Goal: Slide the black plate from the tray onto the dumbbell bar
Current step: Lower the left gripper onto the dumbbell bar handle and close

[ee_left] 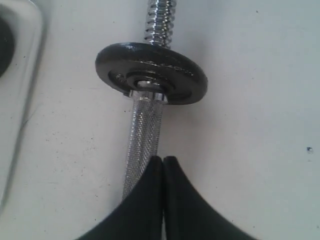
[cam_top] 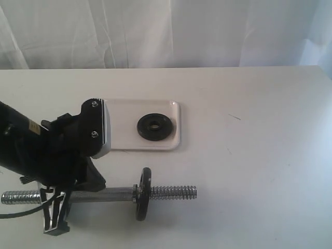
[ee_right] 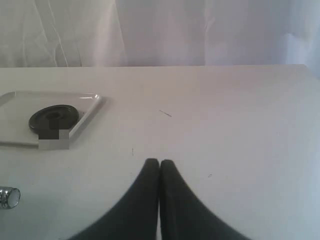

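Observation:
The black plate [cam_top: 155, 127] lies flat in the white tray [cam_top: 176, 140], also seen in the right wrist view as the plate [ee_right: 52, 116] in the tray [ee_right: 89, 114]. In front of the tray the chrome dumbbell bar [cam_top: 111, 195] lies across the table, carrying another black disc [cam_top: 143, 193] upright near its right threaded end. My left gripper [ee_left: 163, 160] is shut and empty, hovering just over the bar's knurled middle [ee_left: 145, 135], short of that disc [ee_left: 150, 71]. My right gripper [ee_right: 159, 162] is shut and empty over bare table, away from the tray.
The left arm [cam_top: 46, 150] and its silver camera block [cam_top: 98, 129] cover the tray's left part in the exterior view. A white curtain [cam_top: 166, 31] hangs behind the table. The bar's end [ee_right: 9, 196] shows in the right wrist view.

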{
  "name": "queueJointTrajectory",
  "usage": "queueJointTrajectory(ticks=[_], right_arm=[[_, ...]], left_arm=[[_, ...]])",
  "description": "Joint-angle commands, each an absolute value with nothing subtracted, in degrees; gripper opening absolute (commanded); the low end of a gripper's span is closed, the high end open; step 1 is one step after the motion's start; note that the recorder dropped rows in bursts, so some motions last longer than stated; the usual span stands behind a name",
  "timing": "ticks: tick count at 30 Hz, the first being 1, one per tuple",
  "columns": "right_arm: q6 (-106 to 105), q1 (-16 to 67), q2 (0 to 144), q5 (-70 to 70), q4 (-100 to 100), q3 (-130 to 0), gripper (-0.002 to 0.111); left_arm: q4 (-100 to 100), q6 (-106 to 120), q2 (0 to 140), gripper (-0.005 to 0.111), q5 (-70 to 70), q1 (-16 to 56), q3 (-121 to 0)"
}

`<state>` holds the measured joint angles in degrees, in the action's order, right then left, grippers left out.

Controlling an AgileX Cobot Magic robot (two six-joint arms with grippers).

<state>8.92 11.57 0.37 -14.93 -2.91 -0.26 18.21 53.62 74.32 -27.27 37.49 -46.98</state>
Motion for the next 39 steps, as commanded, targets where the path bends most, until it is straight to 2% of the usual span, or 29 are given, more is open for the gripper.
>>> queueJointTrajectory(ticks=[1,3,6,12,15,20,39], right_arm=[[9.2,11.58,0.0,-14.86,-2.99,0.0,0.0],[9.2,11.58,0.0,-14.86,-2.99,0.0,0.0],[9.2,11.58,0.0,-14.86,-2.99,0.0,0.0],[9.2,11.58,0.0,-14.86,-2.99,0.0,0.0],[9.2,11.58,0.0,-14.86,-2.99,0.0,0.0],[9.2,11.58,0.0,-14.86,-2.99,0.0,0.0],[9.2,11.58,0.0,-14.86,-2.99,0.0,0.0]], left_arm=[[17.93,56.82,75.51,0.0,-25.67,37.97,-46.47],[16.76,59.72,75.51,0.0,-24.86,37.97,-46.05],[14.51,60.84,75.51,0.011,-23.64,37.97,-45.09],[14.32,60.84,75.51,0.061,-16.61,37.97,-42.02],[14.6,60.84,75.51,0.074,-13.87,37.97,-41.33],[16.37,61.06,76.67,0.069,-12.59,38.42,-41.33],[16.48,61.28,86.25,0.068,-6.91,39.61,-41.33]])
